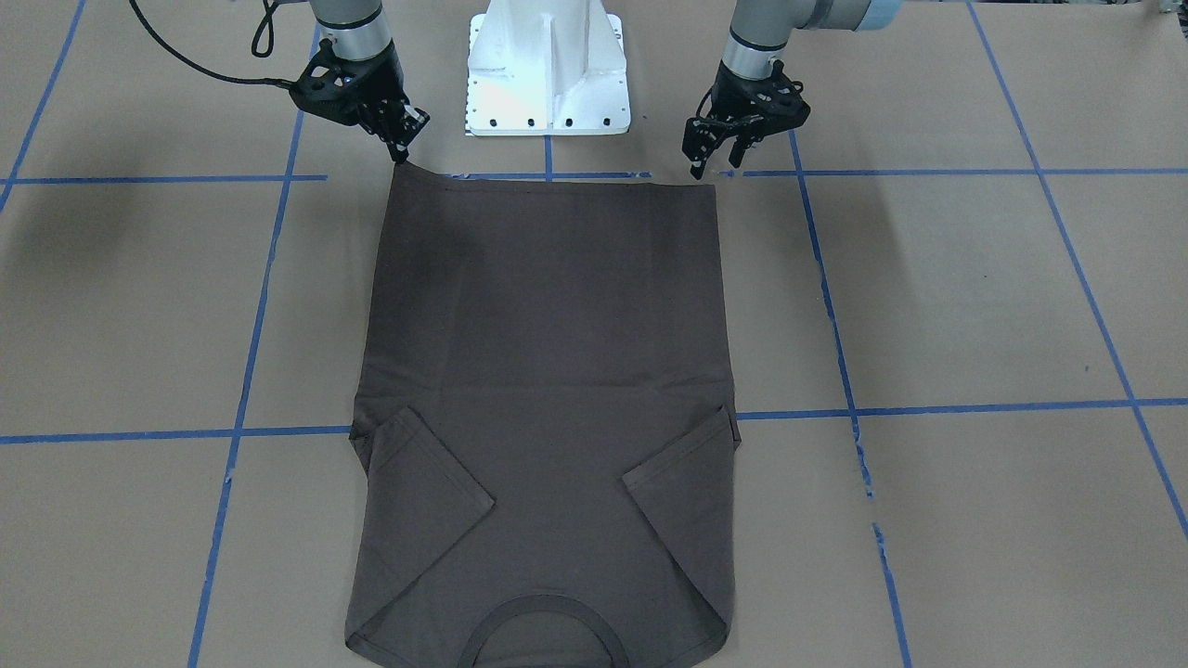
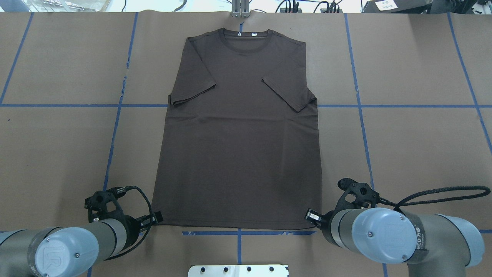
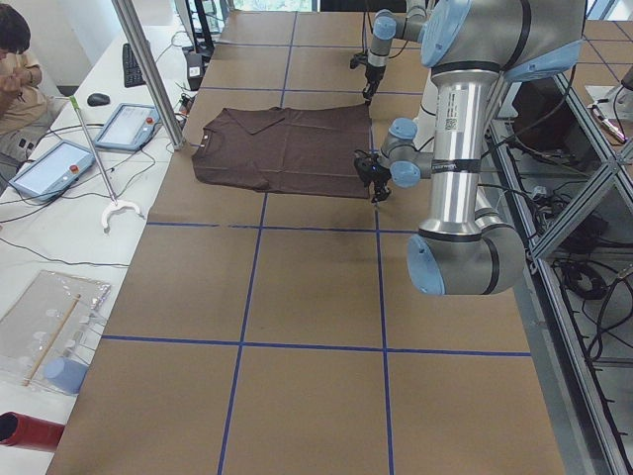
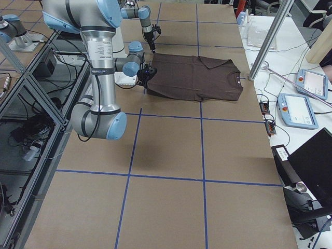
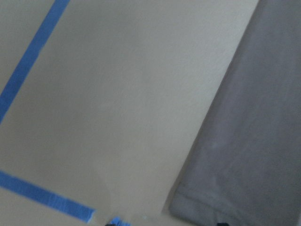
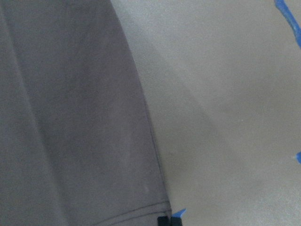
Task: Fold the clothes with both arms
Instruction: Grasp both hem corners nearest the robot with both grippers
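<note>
- Closest to the overhead camera are the left arm (image 2: 69, 246) and right arm (image 2: 403, 234), which come in from the bottom corners with their blue joint caps large in that view.
- Between them the T-shirt (image 1: 548, 325) lies spread flat on the brown table (image 1: 974, 297), with its collar close to the table's far edge.
- Its hem faces the robot's white base (image 1: 548, 74) and its collar (image 1: 543, 612) points away from the robot.
- Both sleeves (image 1: 427, 482) are turned inward and lie on the body of the shirt.
- White labels (image 2: 253, 34) show inside the neck.
- The hem runs just beside a blue tape line (image 1: 548, 174) on the table.
- At the hem corner on the robot's left, the left gripper (image 1: 714, 167) hangs just over the cloth with its jaws released and a clear gap between the fingers.
- At the other hem corner, the right gripper (image 1: 402, 156) touches the cloth with its tip, and the corner rises to a slight peak there.
- Its fingers are clenched on the cloth.
- Each wrist camera shows a hem corner beside bare table, in a blurred view.
</note>
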Controlling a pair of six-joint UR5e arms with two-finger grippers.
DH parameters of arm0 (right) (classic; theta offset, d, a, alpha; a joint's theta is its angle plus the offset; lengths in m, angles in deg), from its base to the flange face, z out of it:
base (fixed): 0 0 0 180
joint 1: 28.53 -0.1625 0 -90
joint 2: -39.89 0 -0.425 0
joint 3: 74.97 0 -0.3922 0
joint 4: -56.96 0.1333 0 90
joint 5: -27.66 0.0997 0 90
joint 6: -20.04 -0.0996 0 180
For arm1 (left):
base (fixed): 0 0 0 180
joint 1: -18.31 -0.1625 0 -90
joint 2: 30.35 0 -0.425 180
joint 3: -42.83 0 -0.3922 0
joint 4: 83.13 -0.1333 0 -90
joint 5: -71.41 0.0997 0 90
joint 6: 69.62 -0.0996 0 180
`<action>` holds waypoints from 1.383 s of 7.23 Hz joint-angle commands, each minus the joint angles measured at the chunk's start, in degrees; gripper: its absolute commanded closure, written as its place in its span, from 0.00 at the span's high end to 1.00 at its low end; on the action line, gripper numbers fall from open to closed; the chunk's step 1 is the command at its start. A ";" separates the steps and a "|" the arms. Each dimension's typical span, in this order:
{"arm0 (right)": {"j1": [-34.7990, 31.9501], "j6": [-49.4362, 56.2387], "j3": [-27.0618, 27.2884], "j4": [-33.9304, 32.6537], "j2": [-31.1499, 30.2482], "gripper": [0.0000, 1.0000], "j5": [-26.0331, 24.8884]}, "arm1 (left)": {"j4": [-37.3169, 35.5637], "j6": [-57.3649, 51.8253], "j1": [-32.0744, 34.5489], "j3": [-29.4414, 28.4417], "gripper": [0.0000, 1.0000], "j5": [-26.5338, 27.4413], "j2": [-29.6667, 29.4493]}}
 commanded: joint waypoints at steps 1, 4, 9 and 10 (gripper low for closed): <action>0.01 0.02 -0.08 0.00 0.06 0.00 -0.09 | 0.00 -1.87 0.47 -2.83 0.72 1.33 -3.32; 0.01 0.02 -0.09 0.00 0.06 0.00 -0.01 | -0.08 -2.67 0.74 -4.45 0.37 0.90 -5.11; -0.08 0.02 0.26 0.00 0.06 0.00 0.08 | -0.26 -2.40 1.09 -1.65 0.00 -0.33 -5.11; -0.17 0.02 1.05 0.00 -0.28 0.00 0.34 | -2.35 -1.79 1.09 1.24 0.00 -0.95 -5.19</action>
